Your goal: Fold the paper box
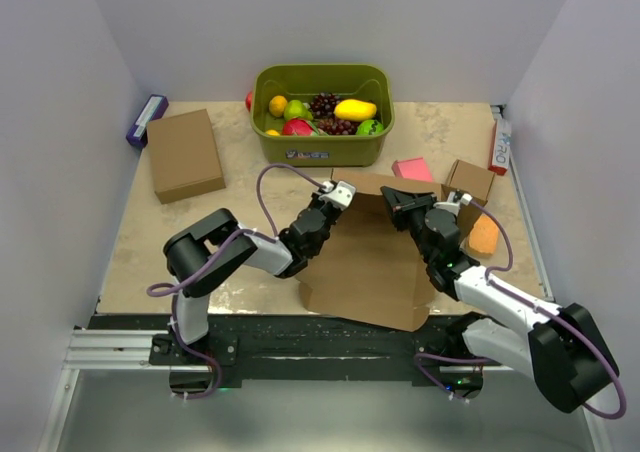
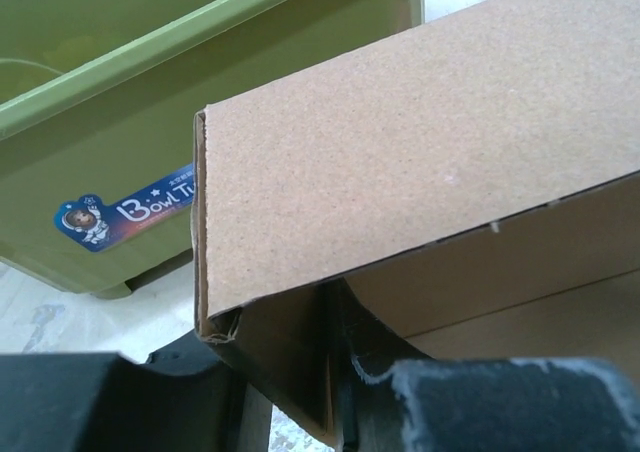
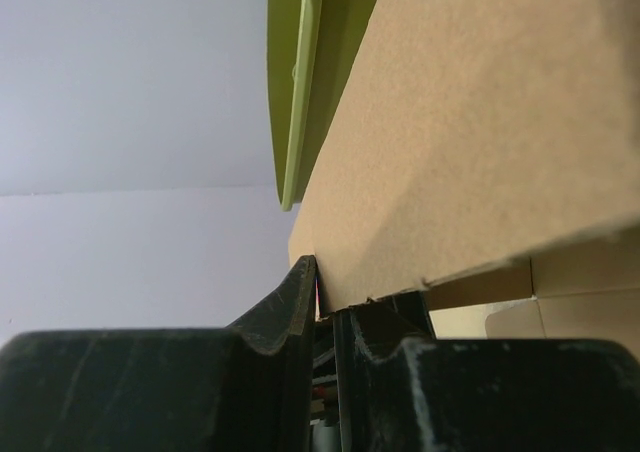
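Observation:
The paper box is a brown cardboard sheet lying at the table's near middle, its far flap raised. My left gripper is at that flap's left corner. In the left wrist view the box's corner stands between the jaws of the left gripper. The right pad lies against the card and a sliver of table shows on the left side. My right gripper is at about the flap's middle. The right wrist view shows the right gripper pinched shut on the card's edge.
A green bin of fruit stands just beyond the flap, and it shows close in the wrist views. A flat cardboard rectangle lies far left. A small cardboard cube, a pink block and an orange piece sit to the right.

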Robot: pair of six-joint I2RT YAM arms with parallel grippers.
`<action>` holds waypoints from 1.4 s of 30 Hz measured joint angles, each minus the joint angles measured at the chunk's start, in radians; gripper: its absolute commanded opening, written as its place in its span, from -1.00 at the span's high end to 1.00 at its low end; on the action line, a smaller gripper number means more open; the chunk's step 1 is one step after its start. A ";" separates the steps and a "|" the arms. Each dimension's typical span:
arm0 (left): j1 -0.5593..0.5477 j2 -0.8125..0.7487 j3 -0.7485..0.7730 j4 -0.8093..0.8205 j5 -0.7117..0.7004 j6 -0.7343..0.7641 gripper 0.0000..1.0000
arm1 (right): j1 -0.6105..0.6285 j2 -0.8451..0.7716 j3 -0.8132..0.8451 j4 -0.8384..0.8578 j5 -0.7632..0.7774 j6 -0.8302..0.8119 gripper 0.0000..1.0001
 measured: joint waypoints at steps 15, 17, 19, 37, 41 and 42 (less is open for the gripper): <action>-0.006 0.034 0.009 0.055 -0.032 0.094 0.49 | 0.000 -0.023 0.000 -0.026 0.001 -0.003 0.72; -0.006 0.041 0.012 0.064 -0.037 0.111 0.49 | 0.000 -0.024 0.000 -0.027 0.002 -0.003 0.72; -0.006 0.045 0.014 0.072 -0.039 0.129 0.48 | 0.000 -0.024 0.000 -0.028 0.002 -0.003 0.72; -0.013 0.052 -0.004 0.081 -0.061 0.255 -0.23 | 0.001 -0.025 0.000 -0.028 0.000 -0.003 0.71; -0.013 -0.003 -0.057 0.005 -0.038 0.225 -0.50 | 0.001 -0.024 0.000 -0.028 0.001 -0.003 0.71; -0.013 -0.020 -0.066 -0.007 -0.034 0.215 -0.60 | 0.001 -0.024 0.000 -0.028 0.001 -0.003 0.70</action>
